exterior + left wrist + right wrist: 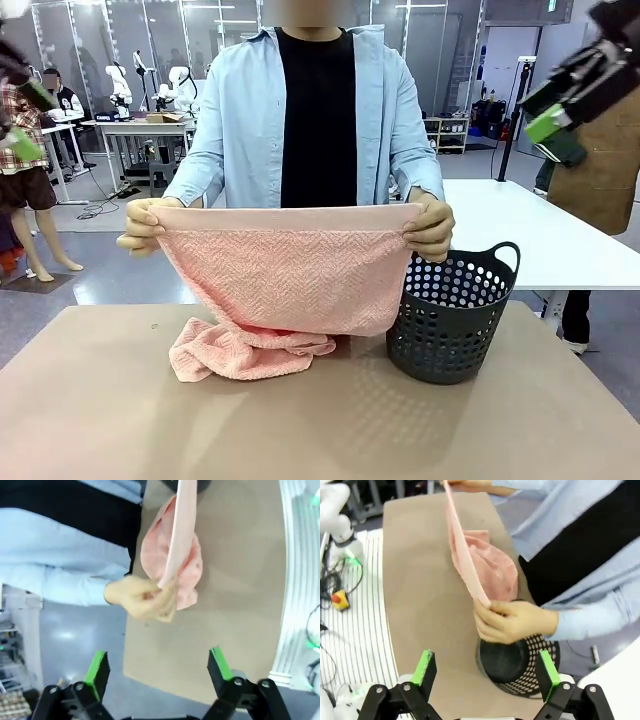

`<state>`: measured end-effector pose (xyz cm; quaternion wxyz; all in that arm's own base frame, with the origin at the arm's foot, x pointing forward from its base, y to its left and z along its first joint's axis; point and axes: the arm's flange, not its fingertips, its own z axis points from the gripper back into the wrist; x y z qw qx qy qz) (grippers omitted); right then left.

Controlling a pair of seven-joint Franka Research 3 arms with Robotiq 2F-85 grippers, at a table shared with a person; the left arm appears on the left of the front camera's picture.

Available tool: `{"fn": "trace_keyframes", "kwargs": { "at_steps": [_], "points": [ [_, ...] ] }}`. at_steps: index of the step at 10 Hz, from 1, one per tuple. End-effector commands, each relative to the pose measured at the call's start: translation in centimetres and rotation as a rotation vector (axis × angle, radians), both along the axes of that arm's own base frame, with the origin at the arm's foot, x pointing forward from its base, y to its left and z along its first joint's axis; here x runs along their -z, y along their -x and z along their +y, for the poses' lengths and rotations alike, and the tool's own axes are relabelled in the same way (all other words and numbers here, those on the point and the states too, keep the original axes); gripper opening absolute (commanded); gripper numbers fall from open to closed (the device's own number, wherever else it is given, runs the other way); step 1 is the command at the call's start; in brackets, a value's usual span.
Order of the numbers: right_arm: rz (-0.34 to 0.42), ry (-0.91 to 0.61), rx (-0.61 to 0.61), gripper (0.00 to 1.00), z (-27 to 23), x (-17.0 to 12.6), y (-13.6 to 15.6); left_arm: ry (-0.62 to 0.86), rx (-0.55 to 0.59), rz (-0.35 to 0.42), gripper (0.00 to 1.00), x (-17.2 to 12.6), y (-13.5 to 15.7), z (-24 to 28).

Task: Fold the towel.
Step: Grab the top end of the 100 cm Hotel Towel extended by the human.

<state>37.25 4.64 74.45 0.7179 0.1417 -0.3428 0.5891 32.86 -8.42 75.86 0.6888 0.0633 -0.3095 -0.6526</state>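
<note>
A person across the table holds the pale pink towel (280, 270) up by its two top corners, one in each hand (145, 225) (432, 228). Its upper part hangs flat facing me, and its lower end lies bunched on the tan table (300, 420). My left gripper (157, 654) is open and empty, up off the table's left side, seeing the towel (172, 555) edge-on. My right gripper (482, 657) is also open and empty, raised at the upper right (552, 130), well clear of the towel (485, 565).
A dark grey perforated basket (450, 320) stands on the table just right of the towel, below the person's hand (512, 620). A white table (540, 230) and a standing person in brown (600, 170) are beyond the right edge.
</note>
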Motion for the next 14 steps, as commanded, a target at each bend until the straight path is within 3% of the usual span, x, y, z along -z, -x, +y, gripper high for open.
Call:
{"fn": "trace_keyframes", "kwargs": {
  "at_steps": [1, 4, 7, 9, 14],
  "points": [
    [-0.008, 0.136, -0.137, 1.00, 3.0, -1.0, -1.8, -0.100, 0.104, 0.025, 1.00, -0.7, -4.0, -3.1],
    [-0.013, 0.264, -0.263, 1.00, 10.5, -1.4, -2.3, -0.167, 0.250, 0.024, 1.00, 0.9, -5.5, -10.5],
    [-0.028, 0.348, -0.314, 1.00, 14.6, -0.8, -3.1, -0.193, 0.170, 0.112, 1.00, 2.3, -7.2, -14.5],
    [0.009, 0.399, -0.347, 1.00, 16.2, -0.1, -3.3, -0.225, 0.092, 0.193, 1.00, 2.8, -8.0, -15.6],
    [0.102, 0.517, -0.204, 1.00, 20.1, 4.3, -5.7, -0.249, 0.101, 0.248, 1.00, 6.5, -10.0, -15.8]
  ]
}}
